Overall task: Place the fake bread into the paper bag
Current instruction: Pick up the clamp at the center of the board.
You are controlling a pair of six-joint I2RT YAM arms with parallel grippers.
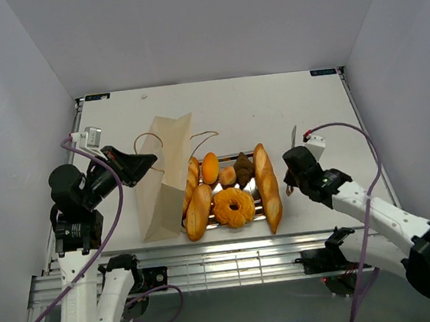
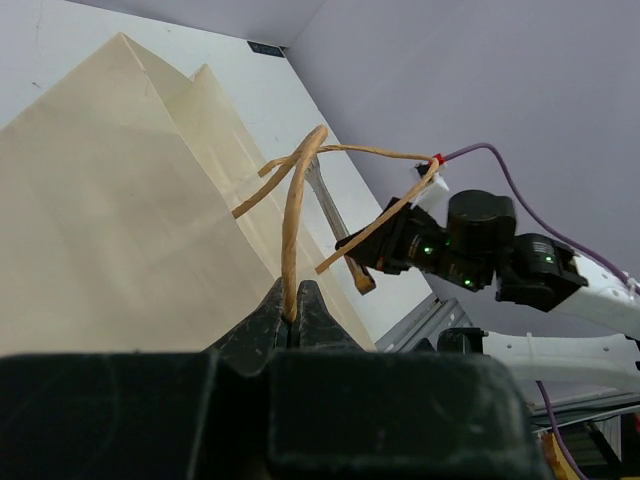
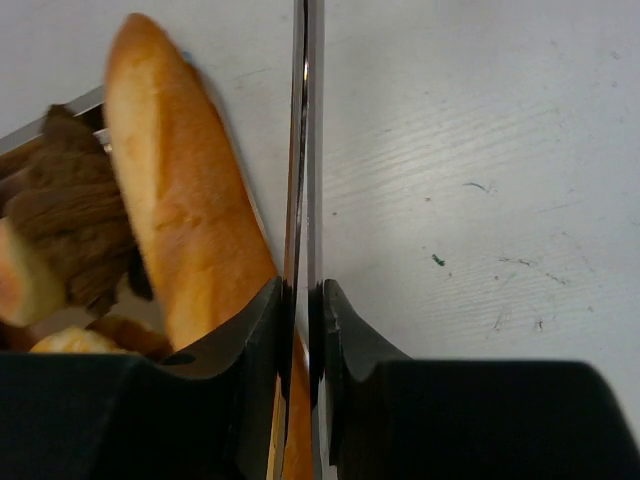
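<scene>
— What does the left pincer (image 2: 293,312) hold?
— It is closed tight on a brown cord handle (image 2: 292,225) of the paper bag (image 2: 110,210). The cord rises straight up from between the fingers.
— And the right pincer (image 3: 305,300)?
— It is narrow, clamped on the thin metal tongs (image 3: 305,150), whose two blades run forward close together.
— Where is the bag?
— It is on the surface (image 1: 270,101), just left of the fake bread (image 1: 232,194), with its handles toward the far side. From above it is hard to tell whether it lies flat or is propped up.
— And the bread?
— All of it is outside the bag, piled on a steel tray (image 3: 40,125) between the bag and the right pincer. A long baguette (image 3: 180,220) lies along the pile's right side, just left of the tongs. A dark pastry (image 3: 70,215) sits beside the baguette, and a ring doughnut (image 1: 234,207) lies at the near side.
</scene>
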